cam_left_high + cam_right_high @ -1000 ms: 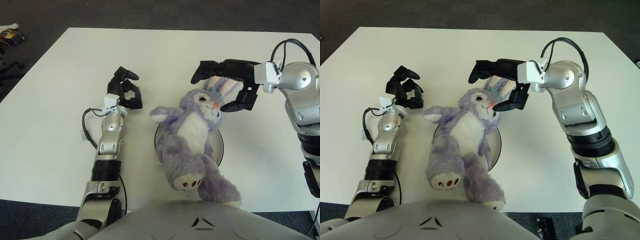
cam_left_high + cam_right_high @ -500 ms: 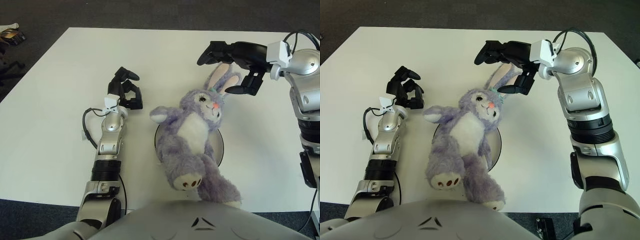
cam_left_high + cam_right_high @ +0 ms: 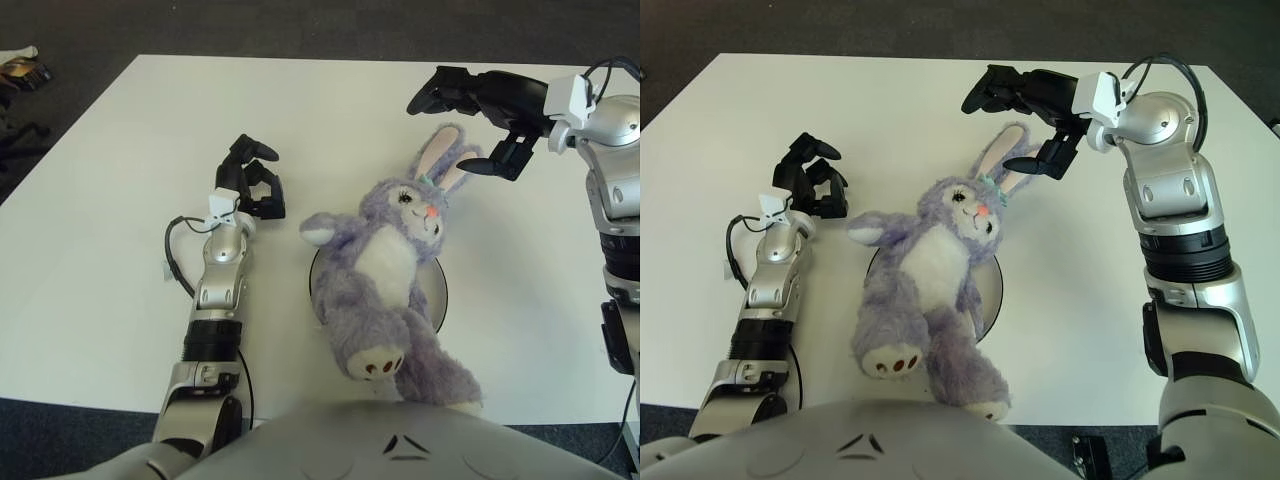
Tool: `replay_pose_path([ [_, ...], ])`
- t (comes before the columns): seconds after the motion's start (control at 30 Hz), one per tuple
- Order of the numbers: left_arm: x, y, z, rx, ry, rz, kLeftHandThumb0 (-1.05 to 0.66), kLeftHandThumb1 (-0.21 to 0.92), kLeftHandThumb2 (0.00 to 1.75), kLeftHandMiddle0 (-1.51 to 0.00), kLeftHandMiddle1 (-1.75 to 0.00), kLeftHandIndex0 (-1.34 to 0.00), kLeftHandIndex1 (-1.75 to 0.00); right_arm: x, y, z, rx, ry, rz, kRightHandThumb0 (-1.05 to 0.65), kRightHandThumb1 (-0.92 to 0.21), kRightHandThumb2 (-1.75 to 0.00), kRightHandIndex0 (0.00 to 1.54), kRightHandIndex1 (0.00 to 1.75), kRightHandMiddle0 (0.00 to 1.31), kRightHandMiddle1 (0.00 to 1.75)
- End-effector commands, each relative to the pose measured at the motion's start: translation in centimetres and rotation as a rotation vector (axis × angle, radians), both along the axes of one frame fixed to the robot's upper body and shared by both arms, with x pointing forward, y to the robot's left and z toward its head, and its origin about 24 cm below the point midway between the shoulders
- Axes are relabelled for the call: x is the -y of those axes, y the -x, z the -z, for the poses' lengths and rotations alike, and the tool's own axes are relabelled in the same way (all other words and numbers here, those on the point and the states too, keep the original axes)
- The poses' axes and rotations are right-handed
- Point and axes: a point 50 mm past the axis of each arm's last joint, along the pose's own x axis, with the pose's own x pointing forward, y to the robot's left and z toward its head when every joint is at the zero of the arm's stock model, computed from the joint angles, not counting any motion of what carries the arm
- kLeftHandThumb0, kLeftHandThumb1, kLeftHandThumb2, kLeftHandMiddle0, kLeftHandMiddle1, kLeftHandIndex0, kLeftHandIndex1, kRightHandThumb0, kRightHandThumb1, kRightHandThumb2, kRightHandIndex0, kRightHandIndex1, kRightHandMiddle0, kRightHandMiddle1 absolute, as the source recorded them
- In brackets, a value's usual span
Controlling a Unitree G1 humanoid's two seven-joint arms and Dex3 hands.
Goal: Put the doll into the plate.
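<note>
doll [image 3: 385, 270] hides most of plate [image 3: 438, 290]; right hand [image 3: 1025, 110] spread, empty, above ears.

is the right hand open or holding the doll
Open: the right hand has spread fingers above the doll, whose ears are free.
</note>
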Motion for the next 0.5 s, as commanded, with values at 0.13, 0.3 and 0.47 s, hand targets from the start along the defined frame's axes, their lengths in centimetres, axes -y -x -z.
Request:
replay_pose_path([
  [0.13, -0.3, 0.0, 0.1, 0.004, -0.021, -0.005, -0.01, 0.03, 1.65, -0.82, -1.75, -0.6, -1.74, 1.2, -0.7, -0.4, 0.184, 0.107, 0.051, 0.11, -0.06, -1.42, 0.05, 0.58, 0.0, 1.17],
  [0.3, -0.4, 0.0, 0.2, 0.003, -0.02, -0.006, -0.01, 0.05, 1.63, -0.8, -1.75, -0.59, -1.75, 2.2, -1.1, 0.1, 0.238, 0.103, 0.155, 0.16, -0.05, -1.44, 0.04, 0.62, 0.0, 1.14],
  [0.47, -0.5, -0.1, 0.3, -0.003, -0.02, -0.004, -0.01, 0.06, 1.61, -0.79, -1.75, -0.58, -1.75, 3.1, -1.2, 0.8, 0.277, 0.085, 0.274, 0.19, -0.03, -1.47, 0.01, 0.72, 0.01, 1.23],
])
